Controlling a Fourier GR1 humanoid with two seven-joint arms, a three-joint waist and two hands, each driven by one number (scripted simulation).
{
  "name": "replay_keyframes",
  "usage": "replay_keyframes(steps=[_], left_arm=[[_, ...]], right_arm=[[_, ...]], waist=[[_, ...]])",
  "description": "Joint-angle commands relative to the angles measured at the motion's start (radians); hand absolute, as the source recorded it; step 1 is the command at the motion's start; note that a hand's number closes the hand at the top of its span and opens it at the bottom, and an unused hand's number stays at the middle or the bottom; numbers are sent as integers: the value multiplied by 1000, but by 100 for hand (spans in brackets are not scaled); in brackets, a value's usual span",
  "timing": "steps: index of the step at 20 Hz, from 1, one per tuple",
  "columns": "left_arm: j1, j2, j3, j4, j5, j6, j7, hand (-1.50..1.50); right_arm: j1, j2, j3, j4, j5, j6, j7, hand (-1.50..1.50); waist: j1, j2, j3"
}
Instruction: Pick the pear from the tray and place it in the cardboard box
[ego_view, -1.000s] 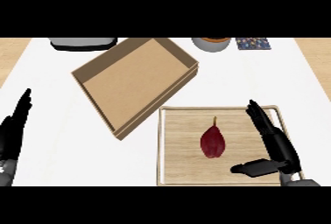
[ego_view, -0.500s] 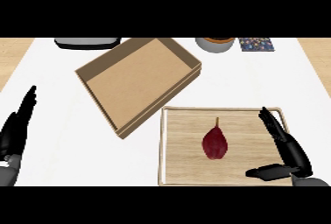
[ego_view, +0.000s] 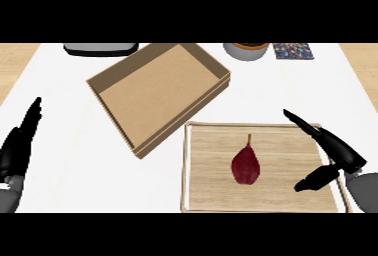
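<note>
A dark red pear (ego_view: 246, 164) lies on the light wooden tray (ego_view: 210, 195) at the lower right, stem pointing away from me. My right hand (ego_view: 334, 152) is open over the tray's right edge, fingers straight and thumb out, a short gap to the right of the pear and not touching it. The open cardboard box (ego_view: 159, 90) sits tilted up and left of the tray, with nothing inside. At the lower left edge my left hand (ego_view: 20, 147) rests open with fingers up.
At the counter's far edge stand a grey appliance (ego_view: 100, 48), a round bowl (ego_view: 246, 50) and a patterned flat item (ego_view: 293, 50). Wooden surface shows beyond the white counter's left and right sides.
My right hand has slid right and up toward the tray's right edge, away from the pear. The whole view has shifted slightly. The left hand stays as it was.
</note>
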Motion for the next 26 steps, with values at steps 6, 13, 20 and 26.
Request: replay_keyframes(steps=[6, 13, 20, 26], left_arm=[[-48, -19, 67, 87, -28, -54, -40, 0], [53, -35, 81, -149, -81, -58, 110, 0], [30, -110, 144, -43, -140, -115, 31, 0], [78, -100, 183, -155, -168, -144, 89, 0]], right_arm=[[-61, 82, 98, -45, 120, 98, 218, -150], [-152, 161, 63, 14, 225, 114, 284, -150], [-164, 240, 16, 49, 303, 140, 273, -150], [-37, 174, -36, -152, 254, 256, 249, -150]], waist=[[-9, 1, 1], [0, -1, 2], [-4, 0, 1], [-8, -2, 1]])
